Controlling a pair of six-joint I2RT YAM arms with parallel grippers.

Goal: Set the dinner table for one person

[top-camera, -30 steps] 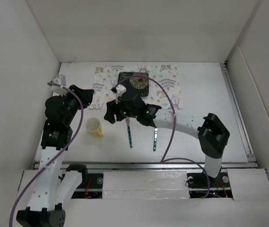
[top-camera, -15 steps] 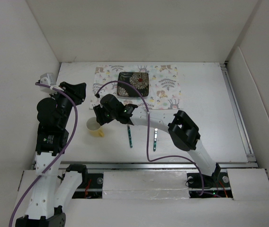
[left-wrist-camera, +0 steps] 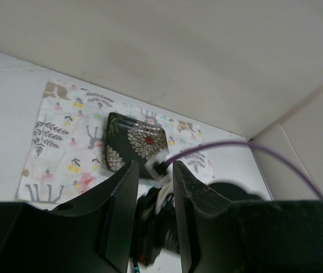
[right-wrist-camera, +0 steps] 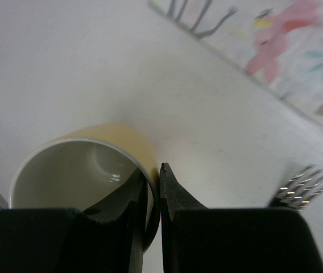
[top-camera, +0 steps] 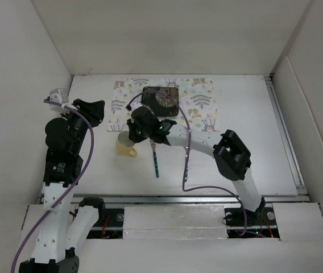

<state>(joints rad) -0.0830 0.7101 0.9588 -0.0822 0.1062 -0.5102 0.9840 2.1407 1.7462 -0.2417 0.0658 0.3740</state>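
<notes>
Right gripper [right-wrist-camera: 153, 170] pinches the yellow mug [right-wrist-camera: 76, 165] by its wall, one finger inside and one outside, likely to carry it to a spot by the placemat [top-camera: 198, 108]. Mug is held just above the bare white dinner table [top-camera: 252, 131], at 7 o'clock from the floral plate [top-camera: 160, 101]; fork [top-camera: 156, 161] at 6. Right arm stretches far across to the left, wrist tipped down. Left gripper [left-wrist-camera: 154, 170] hovers at 9 o'clock, jaws part-spread, empty.

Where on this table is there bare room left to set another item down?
Bare table runs from the placemat rightward to the edge. The placemat's right half, beside the plate, is also free. Crowded: centre-left, where mug, fork and right tool cluster.
</notes>
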